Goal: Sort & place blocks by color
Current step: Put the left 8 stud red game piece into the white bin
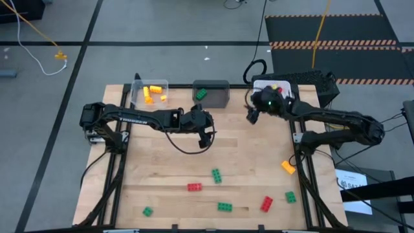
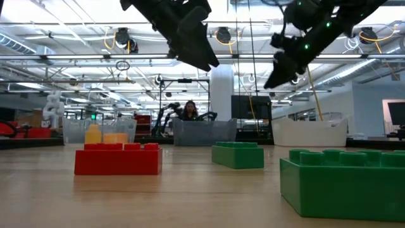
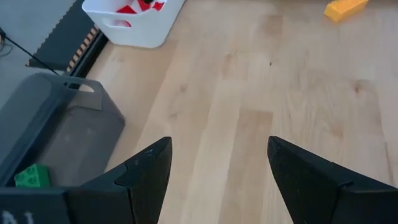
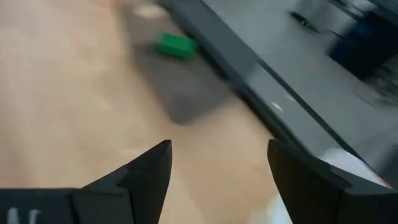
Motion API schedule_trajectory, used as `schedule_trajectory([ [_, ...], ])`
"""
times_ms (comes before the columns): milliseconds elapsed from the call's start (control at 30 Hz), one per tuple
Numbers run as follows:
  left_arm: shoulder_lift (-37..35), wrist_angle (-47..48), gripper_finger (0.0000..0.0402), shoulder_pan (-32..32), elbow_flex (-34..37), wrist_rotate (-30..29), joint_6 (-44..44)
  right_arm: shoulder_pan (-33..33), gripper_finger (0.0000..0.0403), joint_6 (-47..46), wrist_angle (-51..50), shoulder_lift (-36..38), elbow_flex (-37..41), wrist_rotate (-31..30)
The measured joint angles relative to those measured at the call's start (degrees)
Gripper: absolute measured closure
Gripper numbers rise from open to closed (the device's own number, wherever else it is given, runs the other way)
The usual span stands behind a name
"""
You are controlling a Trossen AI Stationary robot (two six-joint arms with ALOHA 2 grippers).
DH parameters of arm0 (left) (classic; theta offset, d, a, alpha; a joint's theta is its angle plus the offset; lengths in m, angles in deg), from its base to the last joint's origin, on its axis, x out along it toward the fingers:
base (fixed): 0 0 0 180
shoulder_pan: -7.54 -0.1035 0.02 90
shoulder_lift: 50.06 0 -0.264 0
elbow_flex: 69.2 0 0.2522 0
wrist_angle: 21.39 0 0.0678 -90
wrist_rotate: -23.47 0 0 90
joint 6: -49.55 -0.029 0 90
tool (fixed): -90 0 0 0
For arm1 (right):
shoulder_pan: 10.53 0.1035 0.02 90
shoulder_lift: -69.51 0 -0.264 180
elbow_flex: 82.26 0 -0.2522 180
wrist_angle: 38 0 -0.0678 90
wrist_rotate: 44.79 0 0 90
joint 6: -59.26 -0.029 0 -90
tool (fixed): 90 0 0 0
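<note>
Both arms hang over the table's upper middle, the left gripper [image 1: 206, 133] and the right gripper [image 1: 251, 115] each spread wide and holding nothing, while yellow blocks [image 1: 153, 94] fill the clear bin [image 1: 137, 96], one green block [image 1: 201, 94] lies in the grey bin [image 1: 220, 94], and loose blocks [image 1: 217, 175] dot the lower half.

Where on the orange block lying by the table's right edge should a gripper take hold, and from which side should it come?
The orange block lies flat and skewed on the table, close to the right arm's frame. Probably best to come straight down from above, fingers turned to match its skew, and close across its two long side faces at mid-length. The right gripper, open and empty, is on that side.
</note>
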Motion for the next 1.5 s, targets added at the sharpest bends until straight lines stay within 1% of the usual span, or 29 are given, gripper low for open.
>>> schedule_trajectory([
  [133, 0.0, 3.6, 0.0135, 1.8, 0.0, 0.0, 0.2, 8.5, 0.0149, -1.4, 3.2, -1.1, 0.0, 3.5],
  [200, 0.0, 6.5, 0.0135, 3.3, 0.0, 0.0, 1.2, 13.4, 0.0149, -1.8, 3.3, -2.0, 0.0, 3.1],
  [300, 0.0, 10.9, 0.0135, 6.3, 0.0, -0.1, 2.0, 21.3, 0.0149, -1.8, 1.1, -4.4, 0.0, 0.7],
  [467, 0.0, 15.3, 0.0135, 11.5, 0.0, 0.0, 3.6, 33.1, 0.0149, -2.3, -0.4, -8.7, 0.0, 0.3],
  [700, 0.0, 19.0, 0.0135, 17.2, 0.0, 0.0, 10.9, 43.8, 0.0149, -11.0, -0.2, -11.3, 0.0, 0.3],
  [833, 0.5, 19.0, 0.0135, 19.6, 0.0, 0.8, 12.1, 48.2, 0.0149, -13.7, 0.0, -12.4, 0.0, 0.3],
  [1000, 2.4, 18.9, 0.0135, 22.1, 0.0, 6.4, 15.5, 51.6, 0.0149, -18.3, 0.1, -13.8, 0.0, -0.1],
  [1100, 4.9, 18.0, 0.0135, 24.0, 0.0, 9.4, 18.9, 53.1, 0.0149, -20.3, 0.1, -14.4, 0.0, -1.8],
  [1267, 9.7, 16.8, 0.0135, 27.5, 0.0, 14.0, 21.2, 55.0, 0.0149, -20.5, -0.1, -14.4, 0.0, -5.6],
  [1400, 10.6, 15.6, 0.0135, 29.1, 0.0, 14.1, 22.3, 55.0, 0.0149, -20.5, -0.2, -14.4, 0.0, -7.1],
  [1500, 10.8, 15.9, 0.0135, 29.3, 0.0, 12.7, 22.5, 54.9, 0.0149, -20.2, -0.2, -14.4, 0.0, -7.2],
])
